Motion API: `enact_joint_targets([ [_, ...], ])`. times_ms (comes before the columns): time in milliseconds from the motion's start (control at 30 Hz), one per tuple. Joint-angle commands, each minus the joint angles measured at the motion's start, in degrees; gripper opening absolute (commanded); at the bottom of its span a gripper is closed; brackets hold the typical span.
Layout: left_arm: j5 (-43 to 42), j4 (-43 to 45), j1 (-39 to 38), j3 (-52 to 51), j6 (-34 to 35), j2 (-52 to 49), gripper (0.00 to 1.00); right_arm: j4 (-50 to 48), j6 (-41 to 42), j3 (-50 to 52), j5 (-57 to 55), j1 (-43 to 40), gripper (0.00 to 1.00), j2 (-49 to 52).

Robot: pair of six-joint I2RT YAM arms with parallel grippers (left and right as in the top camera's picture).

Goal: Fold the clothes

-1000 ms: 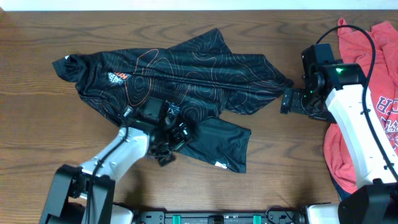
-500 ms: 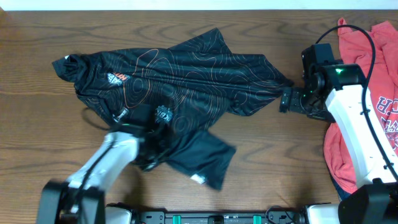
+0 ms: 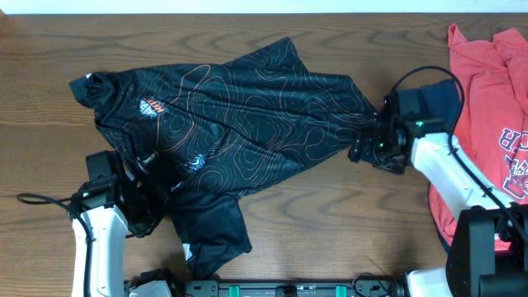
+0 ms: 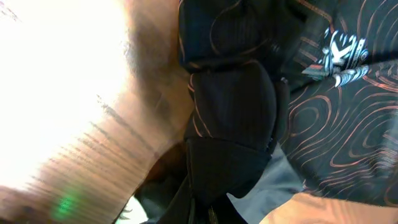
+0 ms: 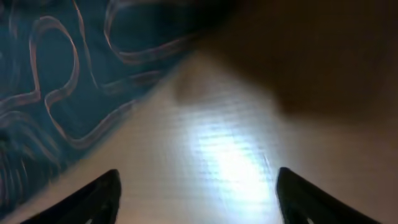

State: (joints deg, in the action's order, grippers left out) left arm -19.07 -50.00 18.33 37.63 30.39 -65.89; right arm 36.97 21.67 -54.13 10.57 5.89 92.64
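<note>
Overhead view: fixed, high, straight down on wooden counter (image 3: 330,231); arm bases at 6 o'clock edge; whole jersey (image 3: 247,107) in frame.
Left wrist view: very close, facing jersey's 7 o'clock part; counter glare at 9 o'clock.
Right wrist view: very close, blurred, facing counter; jersey's 3 o'clock tip at 10 o'clock; right end effector (image 5: 202,199) at 6 o'clock.
All three views share jersey.

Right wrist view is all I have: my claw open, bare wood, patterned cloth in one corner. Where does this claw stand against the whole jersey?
Observer: Overhead, the right claw sits at the pointed right end of the jersey.
Operator: And the other arm?
Observer: The left claw is at the lower left part, apparently shut on cloth bunched around it.
Operator: Anything beside me?
Observer: A coral-red T-shirt lies just to your right.
</note>
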Motion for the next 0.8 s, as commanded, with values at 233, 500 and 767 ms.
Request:
enact_joint_targets([
  [233, 4.7, -0.4, 0.4, 0.7, -2.3, -0.1, 0.06, -18.5, 4.5, 7.8, 0.3, -0.6, 0.73, 4.1],
  [500, 4.8, -0.3, 0.4, 0.7, -2.3, -0.1, 0.06, -31.4, 8.3, 7.7, -2.7, -0.7, 0.70, 14.3],
  [767, 4.8, -0.3, 0.4, 0.7, -2.3, -0.1, 0.06, -35.8, 8.7, 7.7, -6.9, -1.1, 0.61, 19.1],
])
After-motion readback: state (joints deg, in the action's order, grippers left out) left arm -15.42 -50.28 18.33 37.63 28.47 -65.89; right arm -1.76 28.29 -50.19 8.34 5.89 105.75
